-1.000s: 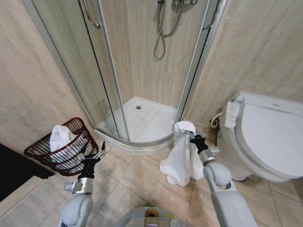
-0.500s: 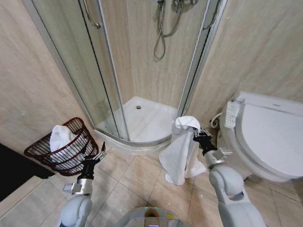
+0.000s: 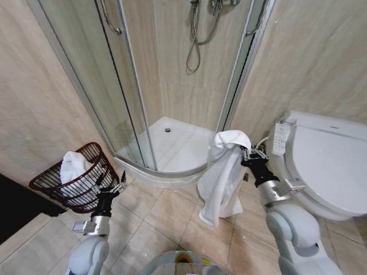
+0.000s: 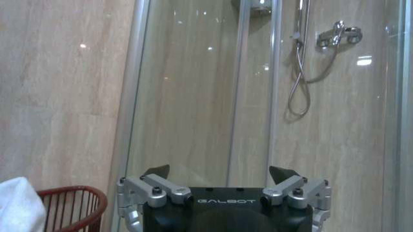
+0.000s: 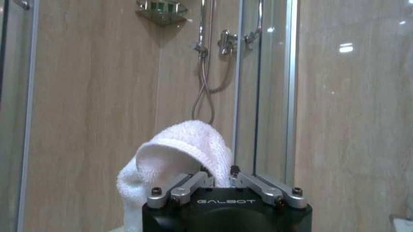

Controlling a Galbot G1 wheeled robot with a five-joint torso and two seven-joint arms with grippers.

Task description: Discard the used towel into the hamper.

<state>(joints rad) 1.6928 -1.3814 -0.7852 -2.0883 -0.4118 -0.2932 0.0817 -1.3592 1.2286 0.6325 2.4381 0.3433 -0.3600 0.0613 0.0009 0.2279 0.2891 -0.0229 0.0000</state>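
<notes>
Towel [image 3: 222,175]: white, bunched at its top and hanging in a long loose drape, lower end clear of the floor tiles, centre-right of the head view. Hamper [image 3: 54,185]: dark red-brown wire basket with upright ribs, tilted, at lower left against the wall; a second white towel [image 3: 73,165] sits inside it, rising above the rim

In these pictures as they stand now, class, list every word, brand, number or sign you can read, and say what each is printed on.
"GALBOT": on the black body of the left gripper, in the left wrist view.
"GALBOT": on the black body of the right gripper, whose jaws grip the white towel.
Markings on the toilet control panel: too small to read.
No other text shows.
</notes>
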